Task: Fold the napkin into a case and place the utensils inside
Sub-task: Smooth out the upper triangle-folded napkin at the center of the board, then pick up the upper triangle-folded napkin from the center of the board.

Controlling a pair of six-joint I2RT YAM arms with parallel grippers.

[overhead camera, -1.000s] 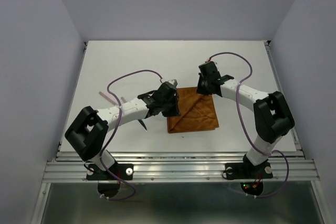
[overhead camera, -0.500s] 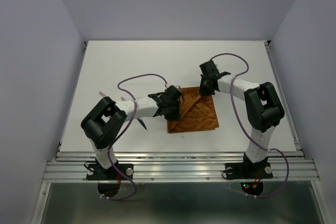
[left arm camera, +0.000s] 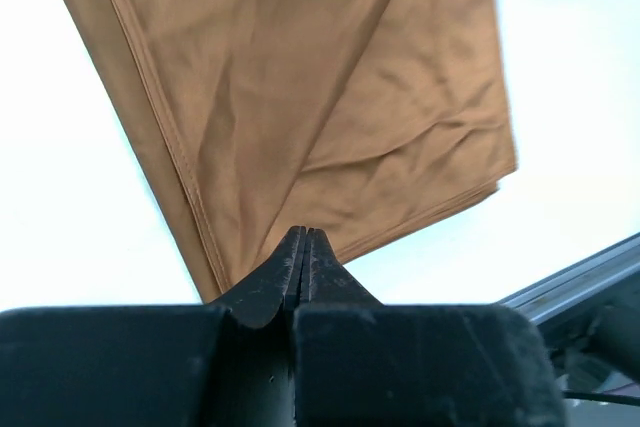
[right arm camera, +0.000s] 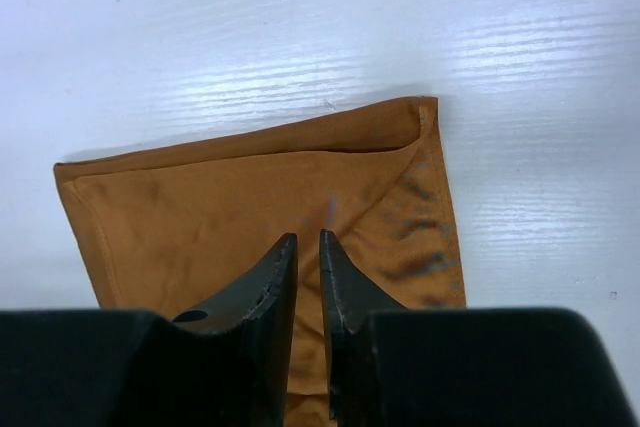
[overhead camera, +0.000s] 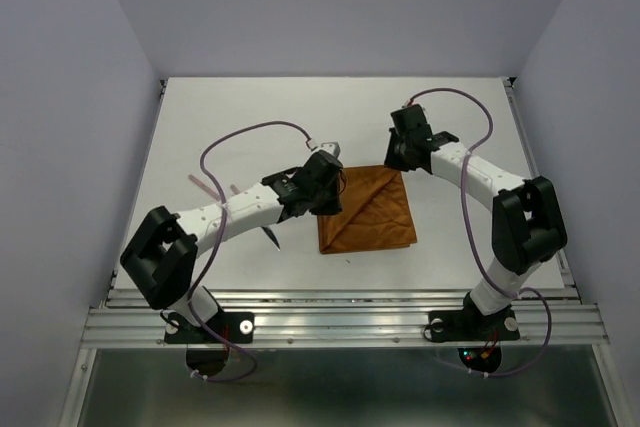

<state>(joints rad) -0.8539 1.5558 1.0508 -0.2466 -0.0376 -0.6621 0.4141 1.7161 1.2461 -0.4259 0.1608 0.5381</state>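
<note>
The top external camera sits high above the near edge of the white table (overhead camera: 250,117), facing down and forward, so the whole tabletop shows and the rust-orange napkin (overhead camera: 365,209) looks small at its middle. The left wrist camera peers along the left gripper (left arm camera: 303,237) from close and low, across the cloth toward a metal rail (left arm camera: 570,282), while the right wrist camera looks past the right gripper (right arm camera: 306,237) steeply down on one cloth corner. All three views share the napkin.

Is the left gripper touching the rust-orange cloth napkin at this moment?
Not touching. The left wrist view shows the left gripper shut above the rust-orange cloth napkin, whose creases lie below its tips.
</note>
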